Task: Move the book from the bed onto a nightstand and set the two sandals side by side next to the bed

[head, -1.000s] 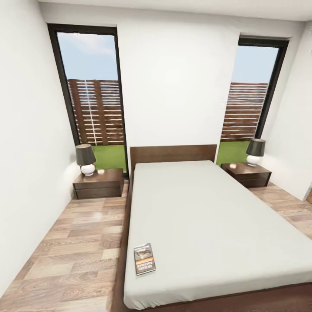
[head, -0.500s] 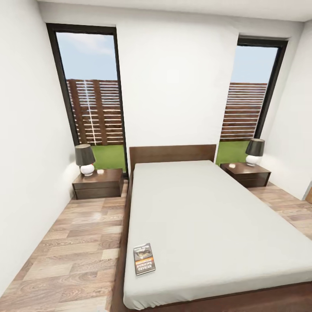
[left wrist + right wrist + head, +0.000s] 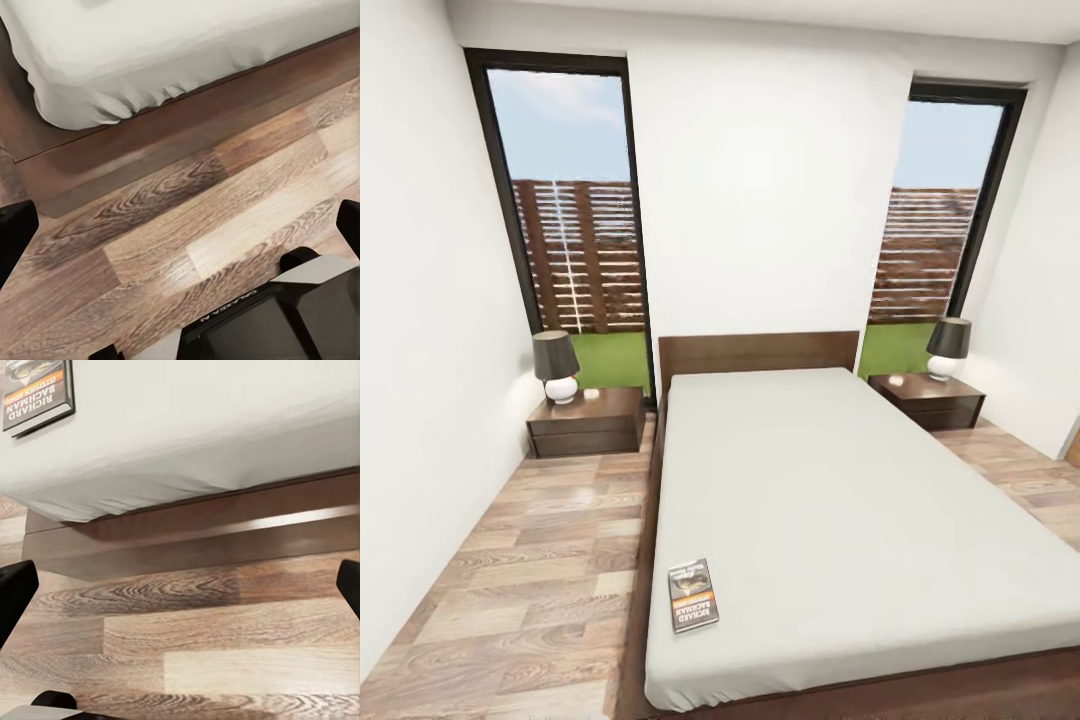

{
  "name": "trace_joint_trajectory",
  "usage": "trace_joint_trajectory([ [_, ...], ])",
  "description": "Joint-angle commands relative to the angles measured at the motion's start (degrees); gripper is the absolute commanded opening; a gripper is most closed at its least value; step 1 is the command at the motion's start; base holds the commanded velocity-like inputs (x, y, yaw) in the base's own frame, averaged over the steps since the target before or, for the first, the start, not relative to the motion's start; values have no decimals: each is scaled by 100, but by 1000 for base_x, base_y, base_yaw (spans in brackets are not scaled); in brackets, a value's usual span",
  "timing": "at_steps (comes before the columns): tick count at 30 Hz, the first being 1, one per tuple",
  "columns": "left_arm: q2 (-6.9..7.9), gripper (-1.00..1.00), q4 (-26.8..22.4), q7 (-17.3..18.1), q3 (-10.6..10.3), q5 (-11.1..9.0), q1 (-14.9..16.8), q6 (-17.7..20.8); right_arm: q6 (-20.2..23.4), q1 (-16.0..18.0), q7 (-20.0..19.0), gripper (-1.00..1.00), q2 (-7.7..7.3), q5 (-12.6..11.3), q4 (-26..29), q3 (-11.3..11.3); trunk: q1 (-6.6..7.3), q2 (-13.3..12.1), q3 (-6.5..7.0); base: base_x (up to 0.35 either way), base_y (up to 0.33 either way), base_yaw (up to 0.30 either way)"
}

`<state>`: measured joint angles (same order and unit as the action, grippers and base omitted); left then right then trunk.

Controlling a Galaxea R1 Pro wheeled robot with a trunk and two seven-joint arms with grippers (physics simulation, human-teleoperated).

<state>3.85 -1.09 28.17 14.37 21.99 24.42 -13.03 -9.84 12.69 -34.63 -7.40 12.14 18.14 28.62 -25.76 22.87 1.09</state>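
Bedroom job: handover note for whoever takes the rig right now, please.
Left gripper: fingertips at the frame edges, wide apart, open, empty, above the wood floor at the foot of the bed.
Right gripper: the same, open and empty, near the bed's foot corner.
The book lies flat on the bed, near the foot corner on the robot's left side.
Two nightstands flank the headboard: left nightstand, right nightstand, each carrying a lamp.
Sandals: not located from here.
Done: nothing yet. Left: pick up the book, set it on a nightstand, find the sandals and pair them beside the bed.
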Motion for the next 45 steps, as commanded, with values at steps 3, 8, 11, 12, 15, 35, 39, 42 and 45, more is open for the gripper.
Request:
trace_joint_trajectory([
  [3, 1, 100, 3, 12, 48, 60, 2, -24, -31, 4, -25, 100, 2, 61, -4, 47, -2, 5, -29, 0, 0, 0],
  [8, 1, 100, 3, 13, 48, 60, 2, -24, -33, 1, -24, 100, 2, 60, -5, 47, -2, 5, -73, 0, 0, 0],
  [11, 1, 100, 3, 13, 48, 60, 2, -24, -32, 4, -22, 100, 2, 60, -4, 47, -2, 5, -100, 0, 0, 0],
  [12, 1, 100, 3, 11, 48, 60, 2, -24, -33, 4, -23, 100, 2, 60, -4, 47, -2, 5, -109, 0, 0, 0],
  [15, 1, 100, 5, 12, 48, 60, 2, -24, -30, 5, -23, 100, 2, 60, -3, 47, -2, 5, -137, 0, 0, 0],
  [35, 1, 100, 3, 13, 48, 60, 2, -24, -31, 2, -26, 100, 2, 61, -4, 47, -2, 5, -281, 0, 0, 0],
  [39, 1, 100, 3, 13, 48, 60, 2, -24, -27, 2, -27, 100, 2, 60, -3, 47, -2, 5, -282, 0, 0, 0],
  [42, 1, 100, 3, 13, 48, 58, 2, -24, -27, 4, -28, 100, 2, 60, -3, 47, -2, 5, -285, 0, 0, 22],
  [45, 1, 100, 3, 12, 48, 59, 2, -24, -27, 4, -33, 100, 2, 60, -3, 48, -2, 5, -288, 0, 0, 44],
])
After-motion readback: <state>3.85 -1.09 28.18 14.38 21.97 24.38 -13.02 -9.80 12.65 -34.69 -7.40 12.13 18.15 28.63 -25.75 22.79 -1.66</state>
